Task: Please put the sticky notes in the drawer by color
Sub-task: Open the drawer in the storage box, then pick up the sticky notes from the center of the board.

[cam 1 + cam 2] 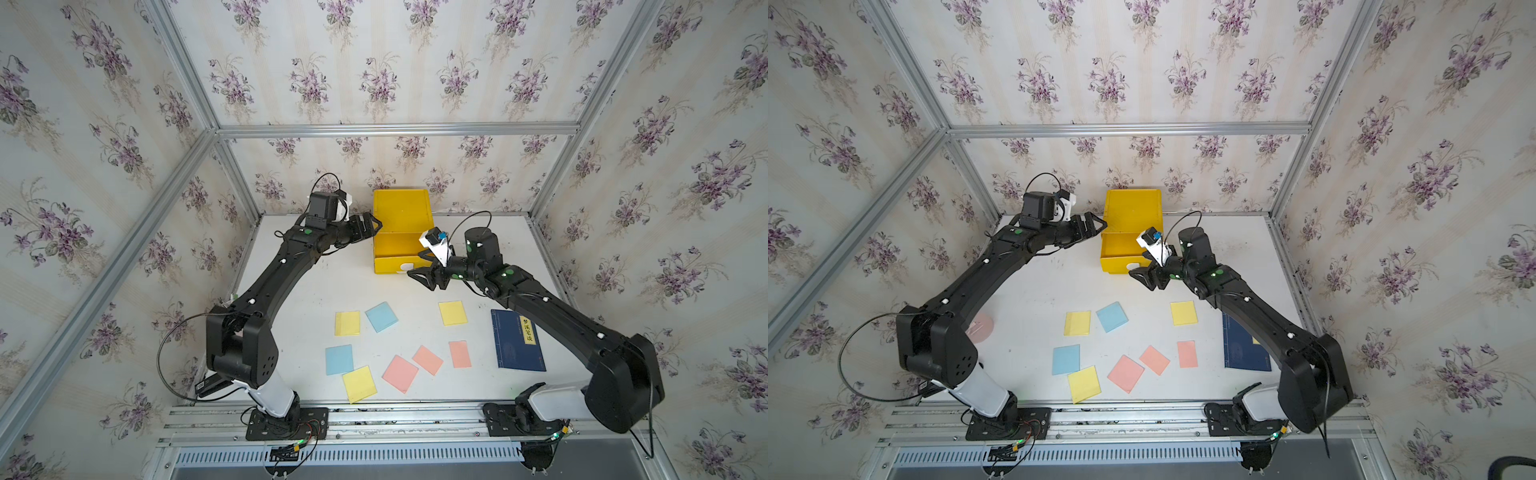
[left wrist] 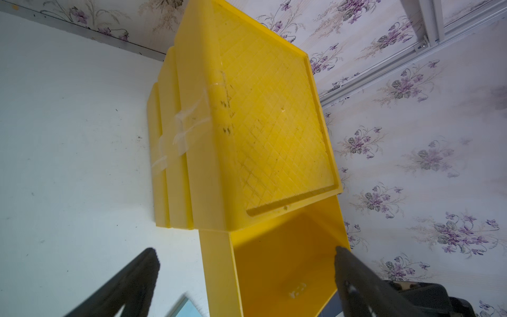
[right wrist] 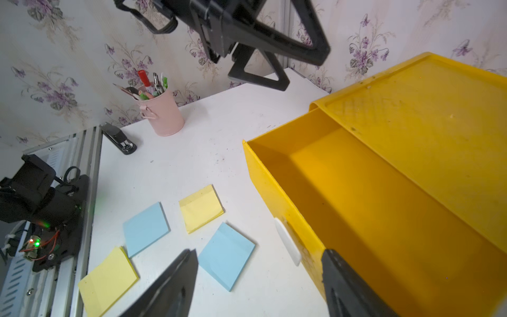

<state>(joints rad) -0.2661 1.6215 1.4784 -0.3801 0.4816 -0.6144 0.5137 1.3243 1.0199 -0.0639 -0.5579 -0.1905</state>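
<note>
Sticky notes (image 1: 381,317) lie scattered flat on the white table (image 1: 316,291), well short of the yellow drawer (image 1: 390,266), whose top tray stands pulled out and empty. Left pincer (image 1: 374,228) gapes wide beside it, right pincer (image 1: 415,262) half open at its front, both empty. Light, thin, likely to slide: probably best pinched at an edge.

Glossy moulded plastic of the drawer (image 2: 203,164), top face embossed with a diamond grid, clear shiny tape (image 2: 189,120) on one side; matt paper sticky notes (image 3: 201,207); smooth white table (image 1: 324,286), scuffed; brushed metal frame (image 1: 395,129).
</note>
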